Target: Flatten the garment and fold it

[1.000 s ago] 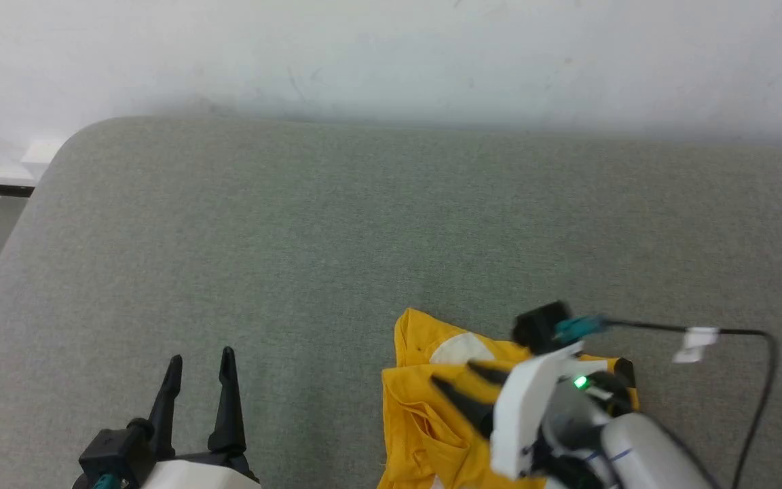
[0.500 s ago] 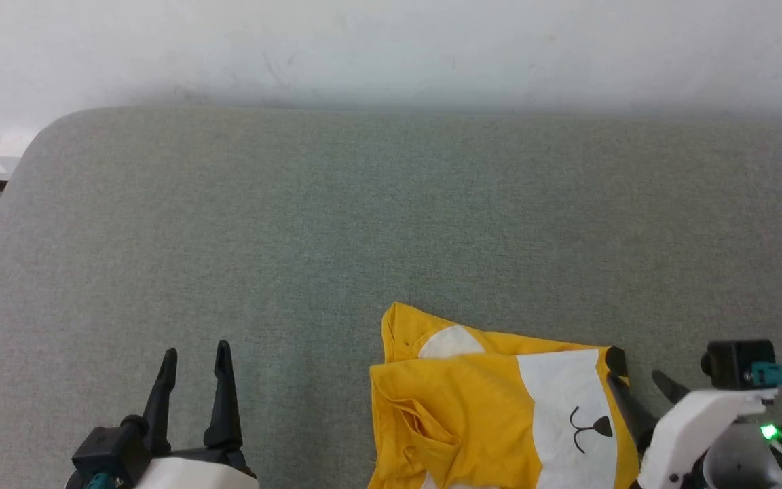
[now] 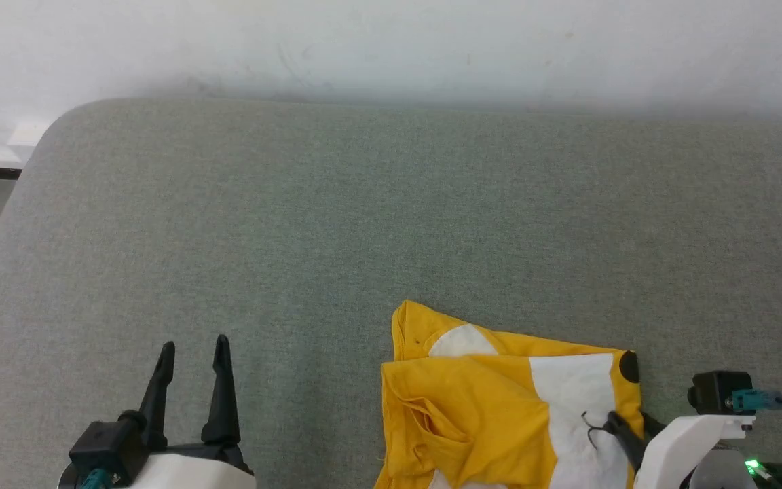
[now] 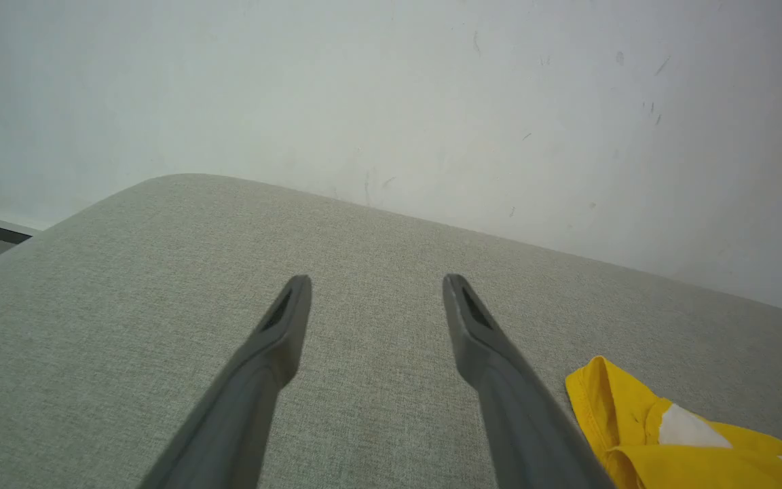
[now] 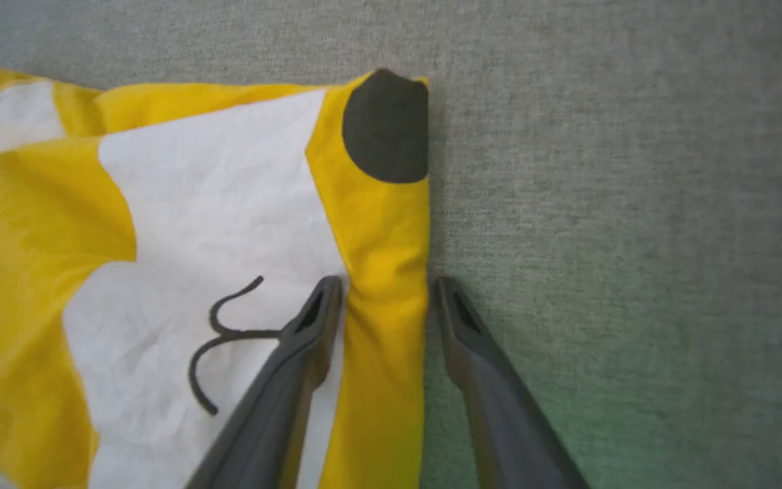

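While the yellow shirt [image 3: 486,414] lies crumpled near-right on the cushion [image 3: 296,238], my right gripper [image 5: 385,288] straddles its right edge, fingers apart, seemingly not yet clamped; my left gripper [image 3: 193,343], open and empty, rests well apart leftward.

Using the garment [image 3: 472,407] as my reference point here. It lies on the padded surface [image 3: 337,224], at the near side and a bit right of the middle from where I'm watching. My right gripper [image 5: 385,282] is at the garment's right edge: one finger on top of the cloth, the other on the surface just beside it, with the edge strip between them. My left gripper [image 3: 194,343] is well off to the garment's left, apart from it. Behind the garment there's a long stretch of surface, then the wall [image 3: 391,41].
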